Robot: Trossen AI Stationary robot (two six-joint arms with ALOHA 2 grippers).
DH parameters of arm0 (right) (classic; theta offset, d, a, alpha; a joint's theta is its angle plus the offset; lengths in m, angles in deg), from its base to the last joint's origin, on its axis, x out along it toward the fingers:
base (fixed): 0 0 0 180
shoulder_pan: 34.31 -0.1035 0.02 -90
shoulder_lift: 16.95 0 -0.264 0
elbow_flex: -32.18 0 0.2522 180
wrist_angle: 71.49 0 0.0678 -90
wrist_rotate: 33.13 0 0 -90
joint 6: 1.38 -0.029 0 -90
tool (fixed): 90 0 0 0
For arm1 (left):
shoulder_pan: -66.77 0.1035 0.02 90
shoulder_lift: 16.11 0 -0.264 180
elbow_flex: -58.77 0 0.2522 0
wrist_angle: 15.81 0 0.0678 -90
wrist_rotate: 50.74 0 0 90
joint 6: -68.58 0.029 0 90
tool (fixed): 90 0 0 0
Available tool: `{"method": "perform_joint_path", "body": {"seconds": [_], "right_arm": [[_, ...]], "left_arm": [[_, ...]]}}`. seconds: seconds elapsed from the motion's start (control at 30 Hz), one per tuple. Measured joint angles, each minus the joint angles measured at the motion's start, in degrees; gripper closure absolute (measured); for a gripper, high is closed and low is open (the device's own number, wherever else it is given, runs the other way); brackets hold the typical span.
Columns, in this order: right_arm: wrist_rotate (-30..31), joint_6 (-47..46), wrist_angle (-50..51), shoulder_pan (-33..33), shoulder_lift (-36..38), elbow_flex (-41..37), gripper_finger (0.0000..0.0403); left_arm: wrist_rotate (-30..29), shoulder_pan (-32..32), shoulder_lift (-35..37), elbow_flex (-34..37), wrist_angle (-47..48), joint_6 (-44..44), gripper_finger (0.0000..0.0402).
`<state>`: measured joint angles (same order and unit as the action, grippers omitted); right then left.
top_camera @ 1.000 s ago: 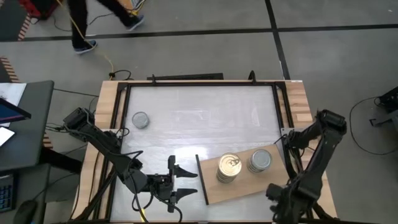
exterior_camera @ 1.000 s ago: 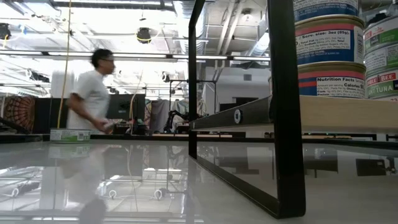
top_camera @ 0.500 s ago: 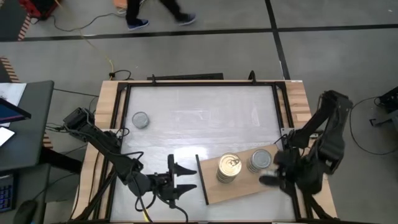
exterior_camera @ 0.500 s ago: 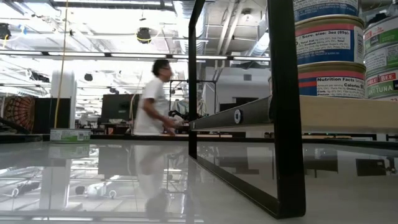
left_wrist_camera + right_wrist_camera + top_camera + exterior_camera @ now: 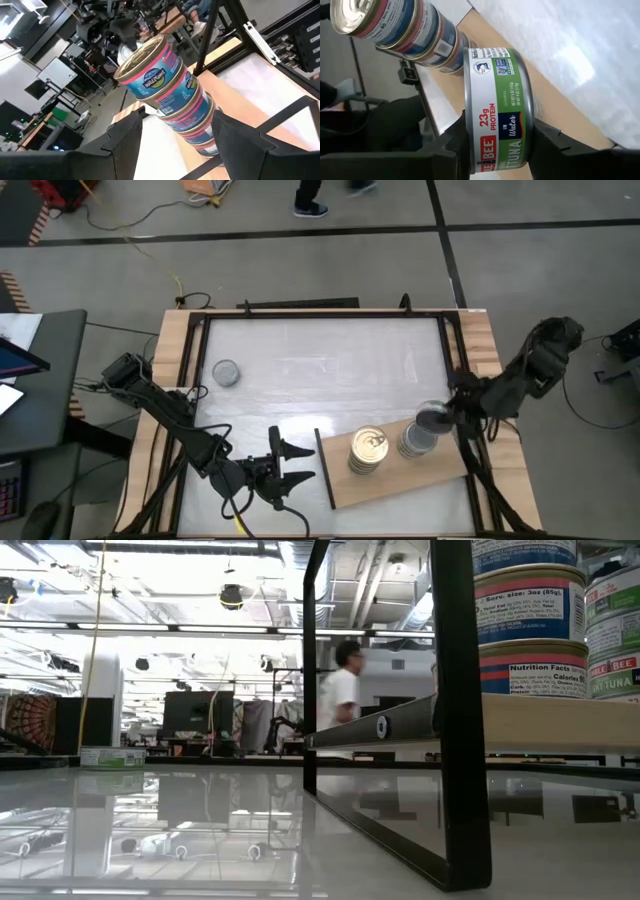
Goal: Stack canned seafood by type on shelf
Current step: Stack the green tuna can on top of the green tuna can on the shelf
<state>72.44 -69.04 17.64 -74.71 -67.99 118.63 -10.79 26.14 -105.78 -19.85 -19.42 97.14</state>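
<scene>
The shelf (image 5: pixel 400 480), a light-brown board on a black frame, lies at the near right. On it stand a stack of gold-lid cans (image 5: pixel 368 450) with pink and blue labels (image 5: pixel 165 95) and a stack of silver-lid cans (image 5: pixel 410 444). My right gripper (image 5: pixel 442 418) is shut on a green-and-white tuna can (image 5: pixel 495 110) just above the silver-lid stack. My left gripper (image 5: pixel 290 465) is open and empty, level, just left of the shelf, pointing at the gold-lid stack. One silver-lid can (image 5: pixel 226 372) sits alone on its base at the table's far left. My right gripper pinches the tuna can between its two fingers, which stand against the can's two flat ends (image 5: pixel 468 140), with the label wall between them. The fingers slant down from the table's right side. The can is lifted clear, tilted on its side, over the silver-lid stack.
The shelf's black frame post (image 5: pixel 460 710) rises at the near side, with the stacked cans (image 5: pixel 530 630) on the board (image 5: pixel 540 725). Wooden rails (image 5: pixel 172 360) and black bars border the table. A person (image 5: pixel 345 700) walks in the room behind.
My right gripper has swung from beyond the shelf's near right corner toward the far edge. It now stands over the silver-lid stack with the tuna can. A person has walked across the room behind the table.
</scene>
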Motion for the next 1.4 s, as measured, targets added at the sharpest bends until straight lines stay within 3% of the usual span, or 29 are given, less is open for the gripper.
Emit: {"method": "perform_joint_path", "body": {"seconds": [0.33, 0.7, 1.4], "right_arm": [[-15.4, 8.2, -7.9, 7.1, -1.8, -6.4, 0.0237], [-17.2, 9.1, -8.3, 10.5, -2.8, -7.5, 0.0222], [-24.8, 9.4, -4.5, 18.5, -6.3, -7.4, 0.0123]], "left_arm": [[0.0, 2.4, 0.0, 0.0, 1.7, -0.9, 0.0173], [0.2, 2.5, 0.0, 0.0, 1.7, -0.6, 0.0173], [0.2, 2.5, 0.0, 0.0, 3.4, -1.3, 0.0173]]}}
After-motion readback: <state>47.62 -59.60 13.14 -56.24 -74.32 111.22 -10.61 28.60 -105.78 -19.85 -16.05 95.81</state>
